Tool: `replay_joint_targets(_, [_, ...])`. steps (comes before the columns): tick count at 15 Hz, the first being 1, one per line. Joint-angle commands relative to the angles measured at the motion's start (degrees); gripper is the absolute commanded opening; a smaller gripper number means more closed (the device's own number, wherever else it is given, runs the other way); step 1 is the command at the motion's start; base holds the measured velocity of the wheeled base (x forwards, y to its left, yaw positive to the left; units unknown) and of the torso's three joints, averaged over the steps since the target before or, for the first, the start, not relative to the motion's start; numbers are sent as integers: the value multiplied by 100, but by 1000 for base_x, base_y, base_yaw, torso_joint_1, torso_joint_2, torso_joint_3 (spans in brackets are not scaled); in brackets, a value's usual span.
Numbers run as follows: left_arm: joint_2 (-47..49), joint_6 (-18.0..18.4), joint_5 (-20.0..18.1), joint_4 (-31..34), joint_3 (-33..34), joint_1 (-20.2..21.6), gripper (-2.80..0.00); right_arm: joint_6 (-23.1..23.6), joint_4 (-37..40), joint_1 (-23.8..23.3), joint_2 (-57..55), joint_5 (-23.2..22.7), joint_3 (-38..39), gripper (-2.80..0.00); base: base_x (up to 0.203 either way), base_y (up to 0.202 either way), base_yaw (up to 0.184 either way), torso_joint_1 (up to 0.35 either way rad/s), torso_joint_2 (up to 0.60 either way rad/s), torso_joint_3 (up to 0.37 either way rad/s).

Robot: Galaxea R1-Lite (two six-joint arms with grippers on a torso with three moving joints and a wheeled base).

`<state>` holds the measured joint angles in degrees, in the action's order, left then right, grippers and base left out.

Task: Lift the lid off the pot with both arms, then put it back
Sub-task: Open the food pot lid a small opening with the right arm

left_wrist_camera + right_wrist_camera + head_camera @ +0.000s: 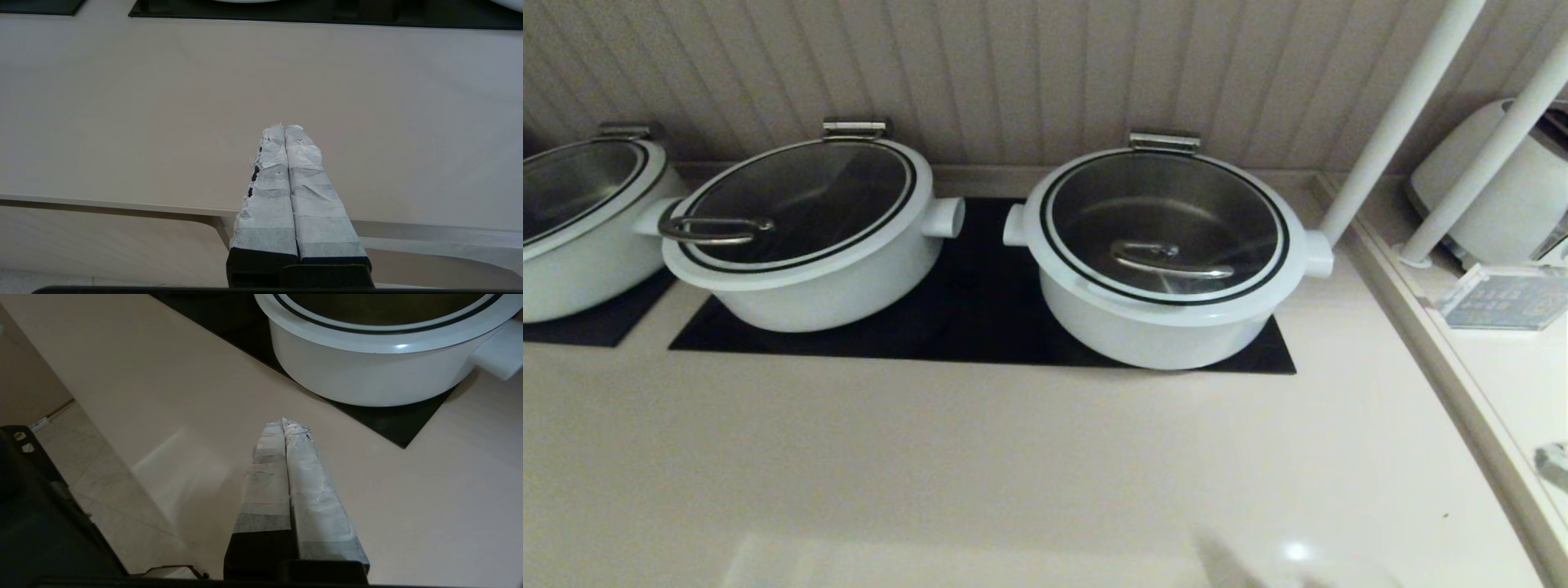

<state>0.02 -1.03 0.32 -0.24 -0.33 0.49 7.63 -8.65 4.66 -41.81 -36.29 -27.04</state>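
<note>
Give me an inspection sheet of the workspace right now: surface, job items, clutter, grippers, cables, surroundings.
Surface: beige counter with a black mat under the pots.
Job items: the lid sits closed on the pot, at the right of the row.
Clutter: two more lidded white pots, middle pot and left pot.
Grippers: left gripper and right gripper both shut, empty, over bare counter near its front edge; the right one is nearer the pot.
Cables: nothing seen.
Surroundings: ribbed wall panel, two white poles, a white appliance on a side shelf.
</note>
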Motion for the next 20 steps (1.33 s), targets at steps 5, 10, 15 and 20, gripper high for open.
replay_joint_targets(5, [6,-3,3,-2,2,4,-280,-45,-2414,544,-2750,-28,60,-280,0,0,0,0,0,0])
replay_joint_targets(10, [6,-1,3,-2,-2,4,-280,-228,-3297,1610,-3737,776,-388,-280,0,0,0,0,0,0])
replay_joint_targets(15, [6,6,3,7,-2,4,-280,-236,-3324,1634,-4474,1186,-1247,-280,0,0,0,0,0,0])
replay_joint_targets(20, [6,6,3,7,-2,4,-280,-245,-3327,1827,-5067,1700,-1925,-280,0,0,0,0,0,0])
